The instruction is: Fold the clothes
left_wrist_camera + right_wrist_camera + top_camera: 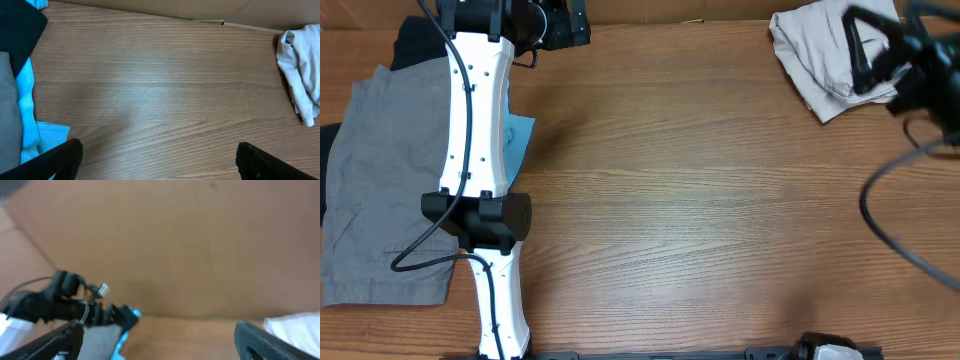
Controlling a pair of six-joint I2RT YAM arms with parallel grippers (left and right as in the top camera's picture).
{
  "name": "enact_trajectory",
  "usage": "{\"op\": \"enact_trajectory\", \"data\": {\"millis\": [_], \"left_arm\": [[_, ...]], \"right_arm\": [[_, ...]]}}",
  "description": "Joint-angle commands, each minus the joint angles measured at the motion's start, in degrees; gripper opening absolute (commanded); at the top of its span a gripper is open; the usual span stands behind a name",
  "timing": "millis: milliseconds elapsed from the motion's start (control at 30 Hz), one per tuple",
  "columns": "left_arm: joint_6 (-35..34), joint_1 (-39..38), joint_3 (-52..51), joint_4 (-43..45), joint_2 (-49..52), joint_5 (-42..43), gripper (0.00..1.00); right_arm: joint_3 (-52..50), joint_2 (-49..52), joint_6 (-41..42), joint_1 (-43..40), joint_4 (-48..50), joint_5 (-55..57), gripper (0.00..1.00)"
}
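clothes [390, 150] sit in two groups at opposite sides of the table [700, 220]. nearest the base, the grey shorts [380, 220] lie flat at the left edge, long axis running near to far, beside the left arm [480, 120]. a light-blue piece [523, 135] peeks out from under that arm, and a black piece [415, 40] lies beyond it. the left gripper [159, 150] hangs over bare wood, fingers spread wide with nothing between them. at the far right corner the cream shorts [815, 60] are crumpled, with no clear long axis. the right gripper [875, 55] is high up and short of them, blurred, fingers apart and empty in its own wrist view, so it is much the nearer arm. no container shows, only a cardboard wall [190, 245] behind.
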Motion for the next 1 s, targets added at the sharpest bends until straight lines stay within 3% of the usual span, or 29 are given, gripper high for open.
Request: {"op": "enact_trajectory", "data": {"millis": [0, 100, 200, 600, 967], "left_arm": [[0.7, -0.4, -0.1, 0.1, 0.6, -0.3, 1.0], [0.7, -0.4, -0.1, 0.1, 0.5, -0.3, 1.0], [0.7, -0.4, -0.1, 0.1, 0.5, -0.3, 1.0], [0.7, -0.4, -0.1, 0.1, 0.5, -0.3, 1.0], [0.7, -0.4, -0.1, 0.1, 0.5, -0.3, 1.0]], "right_arm": [[0.3, -2.5, -1.5, -1.6, -6.3, 8.3, 1.0], [-0.4, -3.8, -1.7, -1.9, -13.9, 17.3, 1.0], [-6.2, -8.0, -1.7, -1.9, -14.2, 24.0, 1.0], [-58.1, -37.2, -3.2, 0.5, 23.4, 21.8, 1.0], [-91.9, -56.7, -4.5, 5.4, 42.7, 16.9, 1.0]]}}
